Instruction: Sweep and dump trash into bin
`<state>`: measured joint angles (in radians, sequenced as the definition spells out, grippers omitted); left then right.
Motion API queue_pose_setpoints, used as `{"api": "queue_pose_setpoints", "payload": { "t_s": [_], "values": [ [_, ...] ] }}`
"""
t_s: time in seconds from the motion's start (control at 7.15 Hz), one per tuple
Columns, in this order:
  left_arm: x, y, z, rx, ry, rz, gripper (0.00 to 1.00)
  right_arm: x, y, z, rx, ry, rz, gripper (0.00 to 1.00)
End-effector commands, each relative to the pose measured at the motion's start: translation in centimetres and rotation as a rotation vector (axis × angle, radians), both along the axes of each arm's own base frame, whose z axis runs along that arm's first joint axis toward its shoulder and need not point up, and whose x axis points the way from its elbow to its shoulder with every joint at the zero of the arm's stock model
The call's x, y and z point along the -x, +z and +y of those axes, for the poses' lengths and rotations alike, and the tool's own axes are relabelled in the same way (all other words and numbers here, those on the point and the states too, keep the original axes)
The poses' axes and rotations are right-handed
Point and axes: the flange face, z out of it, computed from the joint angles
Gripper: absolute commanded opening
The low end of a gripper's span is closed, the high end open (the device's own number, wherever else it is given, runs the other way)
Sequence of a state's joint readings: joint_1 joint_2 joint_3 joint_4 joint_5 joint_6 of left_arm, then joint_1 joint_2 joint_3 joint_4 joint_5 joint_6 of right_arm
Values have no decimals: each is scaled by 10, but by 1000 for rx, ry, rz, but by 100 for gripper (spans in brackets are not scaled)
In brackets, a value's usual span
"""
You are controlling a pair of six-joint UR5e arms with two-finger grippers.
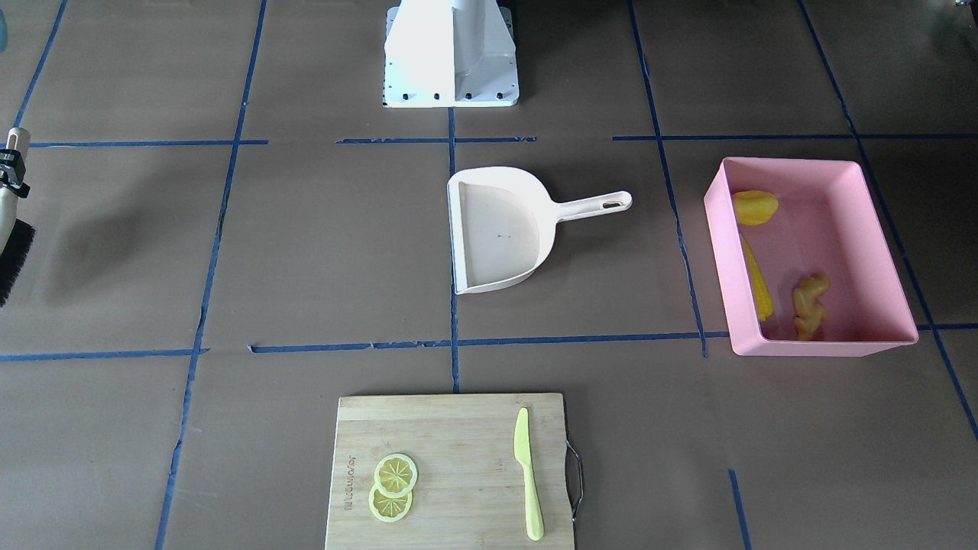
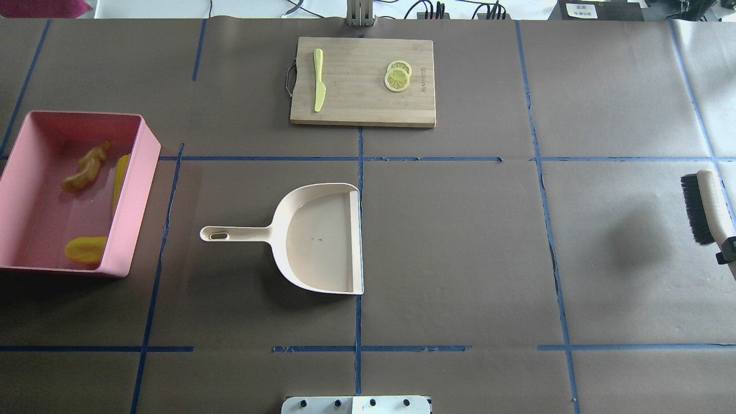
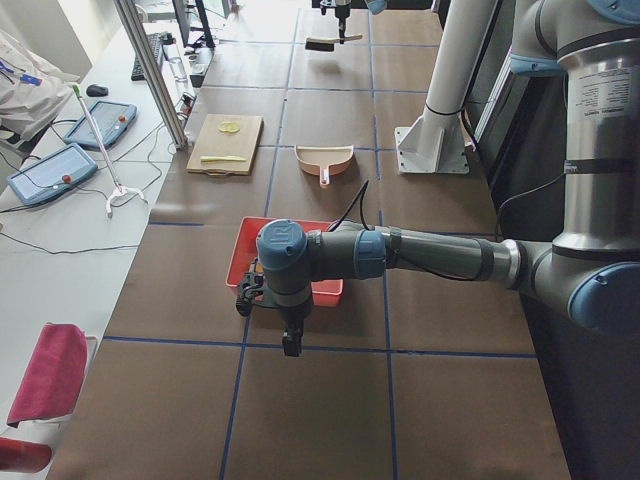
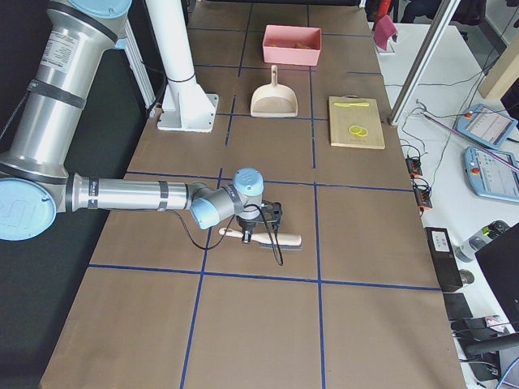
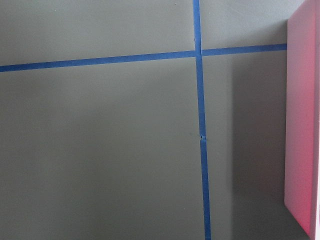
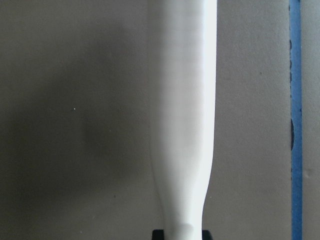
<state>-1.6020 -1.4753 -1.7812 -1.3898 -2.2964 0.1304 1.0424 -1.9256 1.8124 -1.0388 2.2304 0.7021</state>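
All 3 pieces of trash are lying inside the pink bin (image 2: 138, 201) on the robot's far left. The corn cob (image 2: 119, 178) is stretching along the wall nearest the dustpan (image 2: 319, 241). The ginger root (image 2: 86, 167) is resting beside it, and the rounded yellow lump (image 2: 85, 250) is sitting in the corner nearer the robot. The dustpan is lying flat at mid-table, showing only bare plastic, with its handle pointing toward the bin and its mouth opening toward the robot's right.

The right gripper (image 1: 11, 169) is clasping the brush (image 2: 704, 207); in its wrist view, black fingertips are pressing on both sides of the white handle. The brush is hanging well apart from the dustpan, at the table's right end. Its long axis is running away from the robot and its bristles are facing the centre. Its offset shadow suggests it is hovering above the surface, so setting it down is probably all that is remaining.

The left gripper (image 3: 290, 348) is hanging just beside the bin's outer wall; I cannot tell whether it is wide or narrow.

Brown paper (image 2: 460, 259) gridded with blue tape is covering the table, giving the brush a flat landing. The cutting board (image 2: 356, 103), carrying 2 lemon slices (image 2: 397, 76) and a pale yellow knife (image 2: 318, 80), is lying at the far edge, away from both arms.
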Motion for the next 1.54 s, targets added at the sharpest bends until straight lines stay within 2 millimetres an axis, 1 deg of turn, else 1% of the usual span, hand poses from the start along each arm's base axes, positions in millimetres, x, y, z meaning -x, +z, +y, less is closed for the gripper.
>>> {"api": "queue_pose_setpoints", "payload": {
  "t_s": [0.0, 0.14, 0.28, 0.42, 0.56, 0.7, 0.84, 0.98, 1.12, 1.26, 1.4],
  "values": [
    [0, -1, 2, -2, -1, 0, 100, 20, 1, 8, 9, -43, -2, 8],
    [0, -1, 2, -2, 0, 0, 100, 23, 2, 10, 9, -53, -1, 29],
    [0, 0, 2, 0, 0, 0, 100, 22, 2, 10, 9, -51, 0, 99],
    [1, -1, 2, -2, -1, -2, 100, 22, -1, 9, 2, -52, -2, 100],
    [0, 0, 2, 0, 1, -2, 100, 22, -10, 8, -18, -56, -13, 100],
    [0, 0, 2, 0, -1, -2, 100, 18, -24, 5, -40, -46, -28, 100],
    [1, 0, 2, -2, -1, -2, 100, 8, -33, 6, -60, -43, -40, 100],
    [1, 0, 2, 0, -1, -2, 100, -16, -30, 2, -105, -62, -65, 100],
    [1, 1, 3, 2, -1, -3, 100, -59, -21, -5, -141, -73, -43, 100],
    [1, 1, 2, 0, -1, -3, 100, -121, -7, -6, -185, -92, -10, 100],
    [1, 1, 3, 2, -1, -3, 100, -168, -2, -9, -189, -120, 12, 100]
  ]
}}
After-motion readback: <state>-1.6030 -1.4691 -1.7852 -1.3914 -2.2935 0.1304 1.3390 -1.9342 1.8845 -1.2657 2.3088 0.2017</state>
